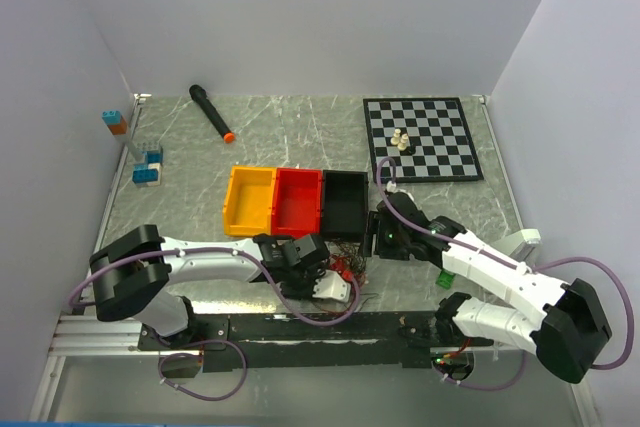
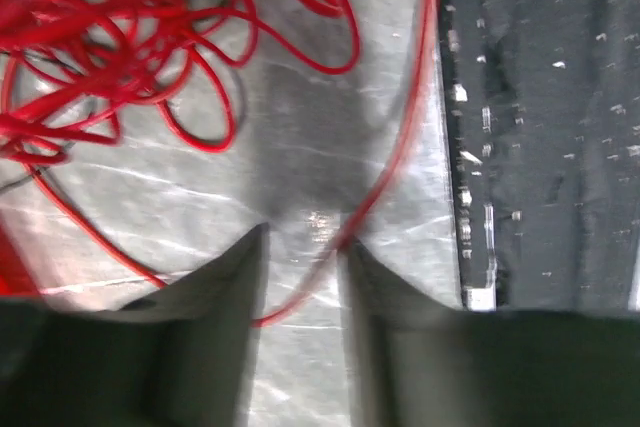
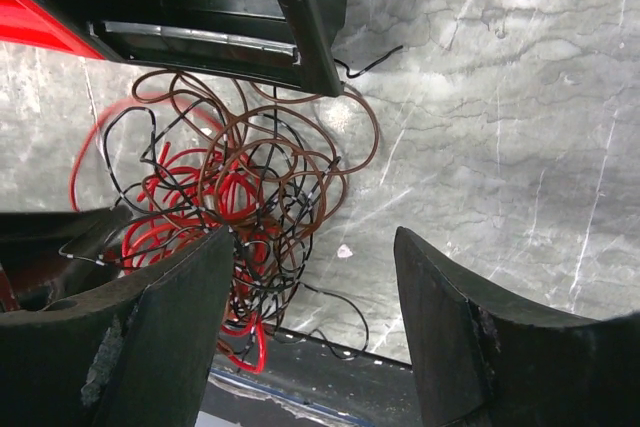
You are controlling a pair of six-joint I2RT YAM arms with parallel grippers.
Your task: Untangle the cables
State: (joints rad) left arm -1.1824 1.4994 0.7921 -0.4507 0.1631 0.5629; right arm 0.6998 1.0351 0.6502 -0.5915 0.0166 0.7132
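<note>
The cables (image 1: 345,269) lie in a tangle of red, brown and black wire just in front of the black bin. In the left wrist view the red loops (image 2: 150,37) fill the upper left. One red strand (image 2: 400,147) runs down and crosses the gap of my left gripper (image 2: 303,237), whose jaws stand partly apart with table showing between them. In the right wrist view the tangle (image 3: 240,187) lies beside the left finger (image 3: 170,317) of my right gripper (image 3: 312,237), which is wide open and holds nothing.
Yellow (image 1: 248,199), red (image 1: 297,201) and black (image 1: 345,203) bins stand in a row behind the tangle. A chessboard (image 1: 440,152) with pieces is at the back right, a black marker (image 1: 211,113) at the back, toy blocks (image 1: 147,167) at the left. A dark rail (image 2: 540,117) runs along the near edge.
</note>
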